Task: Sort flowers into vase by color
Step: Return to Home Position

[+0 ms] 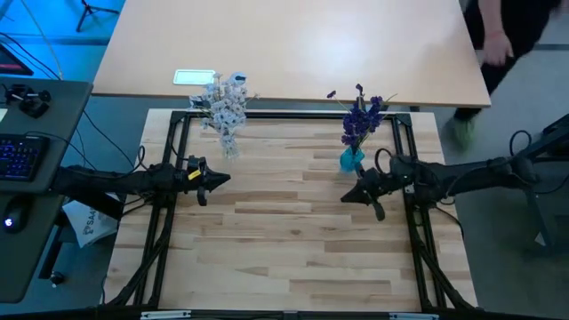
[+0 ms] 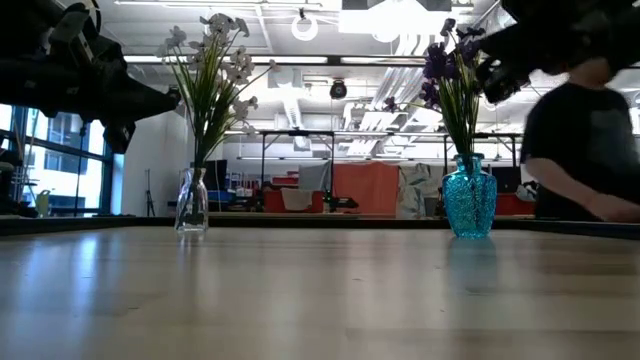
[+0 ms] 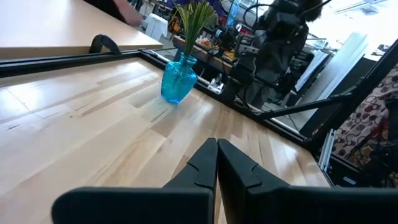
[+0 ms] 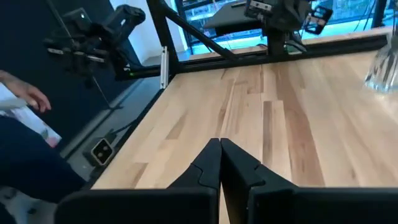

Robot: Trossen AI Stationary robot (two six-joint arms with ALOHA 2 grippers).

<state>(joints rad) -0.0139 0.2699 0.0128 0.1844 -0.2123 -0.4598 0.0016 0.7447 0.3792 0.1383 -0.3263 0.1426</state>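
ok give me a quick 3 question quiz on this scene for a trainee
1. True or false: the purple flowers stand in the blue vase.
2. What holds the white flowers? A. clear vase B. blue vase C. the table
3. Fill in: the left gripper and right gripper are both ___ and hold nothing.

Key: 1 true; 2 A; 3 shut
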